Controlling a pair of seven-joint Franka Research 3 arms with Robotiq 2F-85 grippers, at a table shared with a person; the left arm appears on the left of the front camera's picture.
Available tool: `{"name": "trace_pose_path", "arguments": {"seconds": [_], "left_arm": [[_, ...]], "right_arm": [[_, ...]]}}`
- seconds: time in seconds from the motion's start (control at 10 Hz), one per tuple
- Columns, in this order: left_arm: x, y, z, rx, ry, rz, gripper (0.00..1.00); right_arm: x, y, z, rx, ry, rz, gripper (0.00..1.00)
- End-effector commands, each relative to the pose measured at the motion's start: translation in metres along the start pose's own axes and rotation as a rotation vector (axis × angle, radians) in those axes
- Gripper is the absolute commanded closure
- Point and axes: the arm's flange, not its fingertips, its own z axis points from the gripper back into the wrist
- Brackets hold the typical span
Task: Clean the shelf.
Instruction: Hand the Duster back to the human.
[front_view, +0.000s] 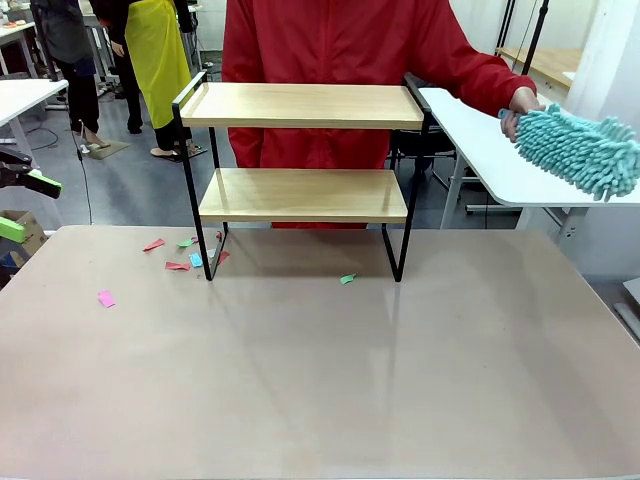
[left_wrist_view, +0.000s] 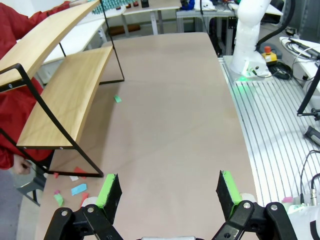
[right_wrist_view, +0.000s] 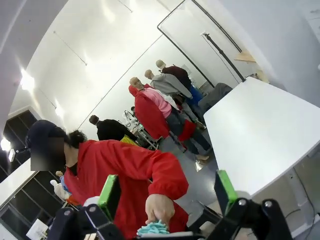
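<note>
A robotics lab, with a test table standing in a shared workroom.

White work tables (front_view: 500, 150) are lining the room, a white robot arm base (left_wrist_view: 248, 40) is sitting bolted on a slotted aluminium plate (left_wrist_view: 280, 130) beside an emergency stop button (left_wrist_view: 268, 51) and loose cables, and people (front_view: 150, 60) are standing at other benches under bright ceiling lights.

text: none legible | labels: none | brands: none | numbers: none | signs: none
</note>
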Motion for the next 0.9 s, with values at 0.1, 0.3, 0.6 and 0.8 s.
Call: {"name": "trace_pose_path", "arguments": {"seconds": [0.1,0.3,0.6,0.8], "left_arm": [[0.0012,0.0001,0.0001,0.006,-0.025,-0.018,0.0],[0.0012,0.0001,0.0001,0.006,-0.025,-0.018,0.0],[0.0012,0.0001,0.0001,0.006,-0.025,-0.018,0.0],[0.0012,0.0001,0.0001,0.006,-0.025,-0.018,0.0]], "right_arm": [[-0.0003,0.012,0.01,0.016,-0.012,0.024,0.0],[-0.0003,0.012,0.01,0.016,-0.012,0.024,0.0],[-0.0003,0.012,0.01,0.016,-0.012,0.024,0.0],[-0.0003,0.012,0.01,0.016,-0.012,0.024,0.0]]}}
